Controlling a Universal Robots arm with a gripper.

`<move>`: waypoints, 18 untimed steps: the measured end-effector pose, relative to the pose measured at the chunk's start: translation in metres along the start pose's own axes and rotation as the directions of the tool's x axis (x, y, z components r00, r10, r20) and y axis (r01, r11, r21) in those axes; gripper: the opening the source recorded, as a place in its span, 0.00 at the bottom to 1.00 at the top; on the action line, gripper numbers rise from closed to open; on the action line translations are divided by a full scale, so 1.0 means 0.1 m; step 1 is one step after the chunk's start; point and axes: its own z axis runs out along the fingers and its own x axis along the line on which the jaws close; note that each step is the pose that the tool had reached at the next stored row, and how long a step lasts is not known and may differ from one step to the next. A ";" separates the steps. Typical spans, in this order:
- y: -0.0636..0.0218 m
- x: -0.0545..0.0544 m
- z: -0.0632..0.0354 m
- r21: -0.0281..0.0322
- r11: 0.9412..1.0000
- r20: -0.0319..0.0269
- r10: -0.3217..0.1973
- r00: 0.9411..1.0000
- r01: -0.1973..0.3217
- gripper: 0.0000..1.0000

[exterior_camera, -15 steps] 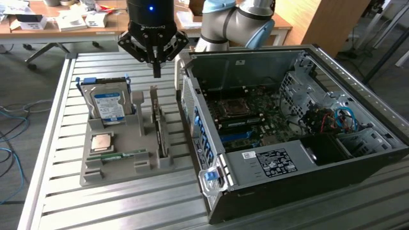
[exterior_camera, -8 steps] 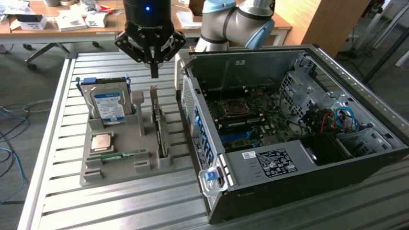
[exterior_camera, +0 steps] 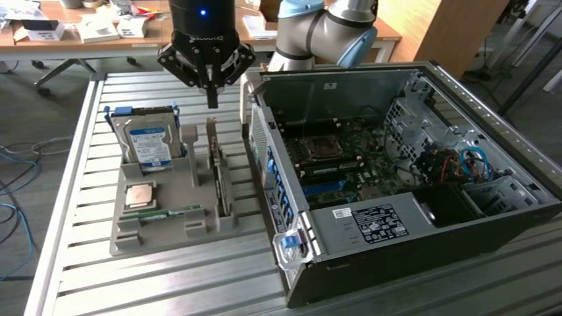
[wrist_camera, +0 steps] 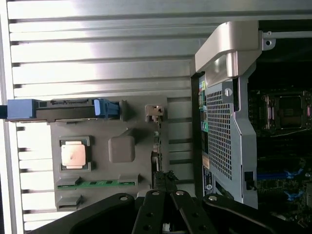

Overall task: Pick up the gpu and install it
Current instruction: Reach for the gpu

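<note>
I am seeing the hand hanging with its fingers pinched together, holding nothing. Its tips are hovering just above the far end of the gpu, not touching it. The gpu is standing on edge in the tray. In the exterior view the drive is sitting at its ten o'clock and the open case at three. Everything is resting on a slatted metal table, and a cluttered wooden table is standing behind at twelve.
</note>
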 end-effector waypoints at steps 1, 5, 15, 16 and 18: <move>-0.009 0.00 -0.001 0.000 1.000 0.000 0.000 1.000 0.000 0.11; -0.041 0.00 -0.002 0.000 1.000 0.000 0.000 1.000 0.000 0.11; -0.140 0.01 -0.006 0.000 1.000 0.000 0.000 1.000 0.000 0.11; -0.151 0.01 -0.007 0.000 1.000 0.000 0.000 1.000 0.000 0.11; -0.173 0.02 -0.008 0.000 1.000 0.000 0.000 1.000 0.000 0.11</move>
